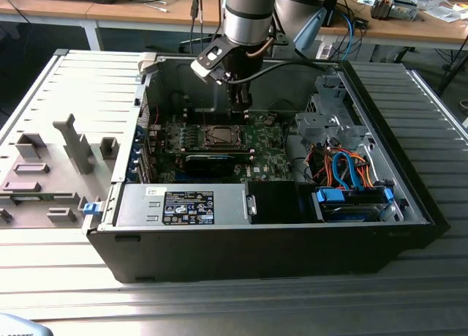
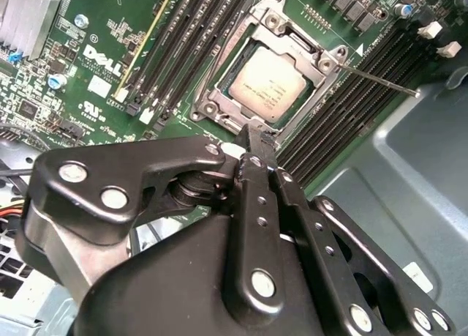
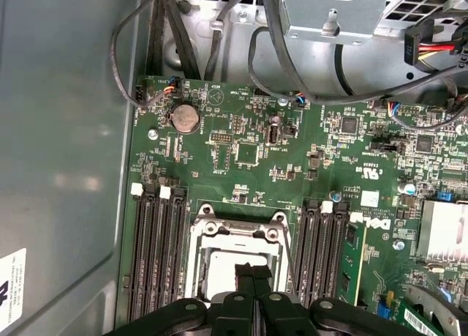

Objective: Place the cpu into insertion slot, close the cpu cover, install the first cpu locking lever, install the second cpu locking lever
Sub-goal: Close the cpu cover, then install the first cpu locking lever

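My tool (image 2: pixel 254 137), fingers pressed together on nothing, tips at the insertion slot's (image 2: pixel 207 110) edge. In that slot lies one cpu (image 2: pixel 267 83), square and pale silver-grey, framed by one silver cpu cover (image 2: pixel 303 47). Past the slot, one thin locking lever (image 2: pixel 380 80) juts out.

In the exterior view, leaving little open room straight above the insertion slot (image 1: pixel 219 136). Hemming it with memory slots (image 1: pixel 174 136) at 12 and 6 o'clock and a long black card (image 1: pixel 212 162) at 6. Blocking 1 o'clock with the closed claw (image 1: pixel 240 109); crowding far 3 o'clock with drive cage (image 1: pixel 329 120) and cables (image 1: pixel 340 168).
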`<action>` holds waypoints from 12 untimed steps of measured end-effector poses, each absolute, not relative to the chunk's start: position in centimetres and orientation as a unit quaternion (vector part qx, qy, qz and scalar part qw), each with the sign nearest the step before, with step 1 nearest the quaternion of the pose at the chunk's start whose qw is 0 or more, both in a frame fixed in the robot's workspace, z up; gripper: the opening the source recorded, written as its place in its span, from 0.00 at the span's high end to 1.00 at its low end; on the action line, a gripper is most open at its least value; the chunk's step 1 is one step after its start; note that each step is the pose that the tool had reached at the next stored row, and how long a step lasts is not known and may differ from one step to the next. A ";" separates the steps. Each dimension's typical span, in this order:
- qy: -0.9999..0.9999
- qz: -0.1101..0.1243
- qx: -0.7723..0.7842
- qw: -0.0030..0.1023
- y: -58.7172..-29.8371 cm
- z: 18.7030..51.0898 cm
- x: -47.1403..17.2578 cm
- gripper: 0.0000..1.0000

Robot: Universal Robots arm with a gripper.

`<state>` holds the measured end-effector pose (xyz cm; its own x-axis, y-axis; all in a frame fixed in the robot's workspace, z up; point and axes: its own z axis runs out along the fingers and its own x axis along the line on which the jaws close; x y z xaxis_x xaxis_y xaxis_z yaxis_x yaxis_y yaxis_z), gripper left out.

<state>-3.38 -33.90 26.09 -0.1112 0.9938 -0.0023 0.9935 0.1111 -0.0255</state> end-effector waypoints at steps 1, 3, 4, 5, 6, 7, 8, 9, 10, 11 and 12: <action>-0.745 0.010 -0.667 0.007 -33.9 26.1 -3.4 0.89; -0.745 0.009 -0.667 0.006 -33.9 26.1 -3.4 0.89; -0.745 0.008 -0.667 0.005 -33.9 26.1 -3.4 0.89; -0.746 0.008 -0.666 0.005 -33.9 26.1 -3.4 0.89; -0.746 0.008 -0.666 0.005 -33.9 26.1 -3.4 0.89; -0.747 0.008 -0.665 0.005 -33.9 26.1 -3.4 0.89; -0.748 0.008 -0.663 0.005 -33.9 26.1 -3.4 0.89; -0.750 0.008 -0.661 0.005 -33.9 26.1 -3.4 0.89; -0.753 0.008 -0.658 0.005 -33.9 26.1 -3.4 0.89; -0.756 0.008 -0.655 0.005 -33.9 26.1 -3.4 0.89; -0.760 0.008 -0.650 0.005 -33.9 26.1 -3.4 0.89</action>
